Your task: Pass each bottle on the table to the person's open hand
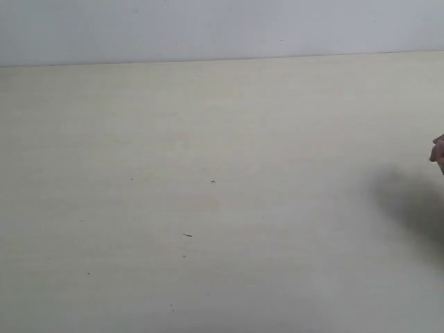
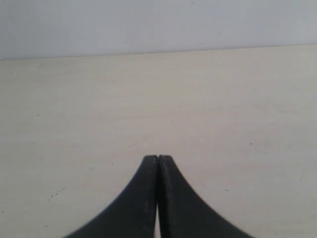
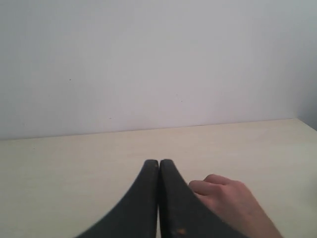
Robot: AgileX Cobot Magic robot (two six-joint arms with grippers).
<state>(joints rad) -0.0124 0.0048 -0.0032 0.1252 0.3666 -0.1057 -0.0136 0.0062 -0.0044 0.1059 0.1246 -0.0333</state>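
No bottles show in any view. The pale beige table (image 1: 208,139) lies bare apart from a few tiny dark specks. A person's hand (image 3: 233,201) is held above the table just beside my right gripper (image 3: 158,162), its fingers curled and its back up, not open. A sliver of that hand (image 1: 438,154) pokes in at the right edge of the exterior view. My right gripper is shut with nothing between its black fingers. Above bare tabletop my left gripper (image 2: 157,157) is shut too, holding nothing. Neither arm shows in the exterior view.
A plain white wall (image 1: 222,28) rises behind the table's far edge. A soft shadow (image 1: 409,201) lies on the tabletop below the hand at the right.
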